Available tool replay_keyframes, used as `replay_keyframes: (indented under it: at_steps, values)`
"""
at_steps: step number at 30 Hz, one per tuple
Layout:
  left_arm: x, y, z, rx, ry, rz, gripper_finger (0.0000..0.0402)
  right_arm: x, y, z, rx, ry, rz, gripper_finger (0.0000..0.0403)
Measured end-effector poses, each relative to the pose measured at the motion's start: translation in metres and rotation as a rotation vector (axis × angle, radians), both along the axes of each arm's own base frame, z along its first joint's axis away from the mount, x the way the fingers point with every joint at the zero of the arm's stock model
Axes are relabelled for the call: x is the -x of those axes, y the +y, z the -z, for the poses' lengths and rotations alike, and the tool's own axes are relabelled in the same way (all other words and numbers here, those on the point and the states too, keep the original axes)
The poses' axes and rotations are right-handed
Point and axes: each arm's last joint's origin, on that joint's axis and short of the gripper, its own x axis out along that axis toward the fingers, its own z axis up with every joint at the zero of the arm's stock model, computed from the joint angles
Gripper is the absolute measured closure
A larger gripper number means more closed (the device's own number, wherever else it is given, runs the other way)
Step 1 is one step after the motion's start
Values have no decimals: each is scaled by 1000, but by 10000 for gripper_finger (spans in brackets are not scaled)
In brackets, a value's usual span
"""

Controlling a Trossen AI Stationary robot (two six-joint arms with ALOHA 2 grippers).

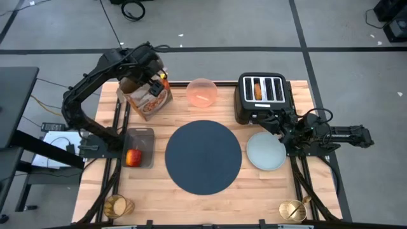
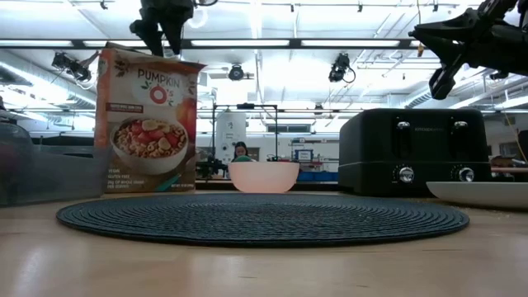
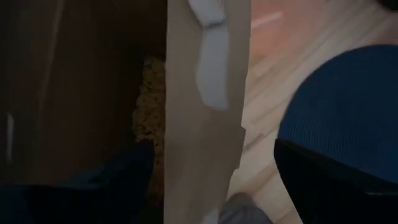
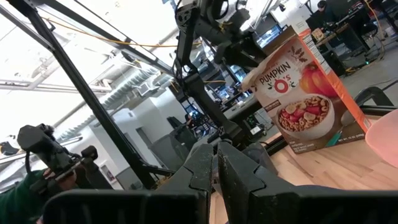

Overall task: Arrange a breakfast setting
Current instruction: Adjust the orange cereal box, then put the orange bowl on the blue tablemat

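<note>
A wooden table (image 1: 210, 203) seen from above, with a mat (image 1: 203, 156) at its centre. At twelve o'clock from the mat stands a pink bowl (image 1: 201, 92); a pale smear shows inside it, too faint to identify. At about one o'clock sits a black toaster (image 1: 264, 97), with a bagel (image 1: 257, 91) in one of its slots. Just beside the mat at three o'clock lies a plate (image 1: 266, 151), bare on its face. At nine o'clock a clear tray (image 1: 139, 147) holds an apple (image 1: 133, 158). At about ten o'clock stands an open cereal box (image 1: 146, 95); the left wrist view looks down into it at loose cereal (image 3: 149, 99) beside a brown flap. An amber cup (image 1: 118, 207) sits at seven o'clock and a gold wire holder (image 1: 292, 210) at five o'clock; I cannot tell what either holds. The left gripper (image 2: 163, 33) hangs right over the box's open top, fingers spread, one inside and one outside the flap, nothing pinched; the mat lies at about five o'clock from it. The right gripper (image 4: 216, 163) hovers over the plate's far edge by the toaster, fingers pressed together and empty; the mat lies at nine o'clock from it, well apart.
</note>
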Motion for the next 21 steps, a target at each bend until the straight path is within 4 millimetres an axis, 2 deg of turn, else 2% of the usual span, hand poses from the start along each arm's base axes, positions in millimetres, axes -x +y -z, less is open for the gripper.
replay_keyframes:
  at_steps: [4,7,10,14,18,21]
  values:
    - [0,-6,-13,-66,-61,10,65,0,0,0,-1,0,2,368]
    - [6,-10,-42,-180,-131,-11,65,0,0,0,-1,0,2,368]
    - [11,-16,-76,-310,-297,-23,65,0,0,0,-1,0,2,368]
    - [9,-27,-109,-458,-472,77,65,0,0,0,-1,0,2,368]
    - [-13,-35,-113,-506,-570,245,65,0,0,0,-1,0,2,368]
    - [-46,-36,-95,-508,-563,329,65,0,0,0,-1,-3,2,368]
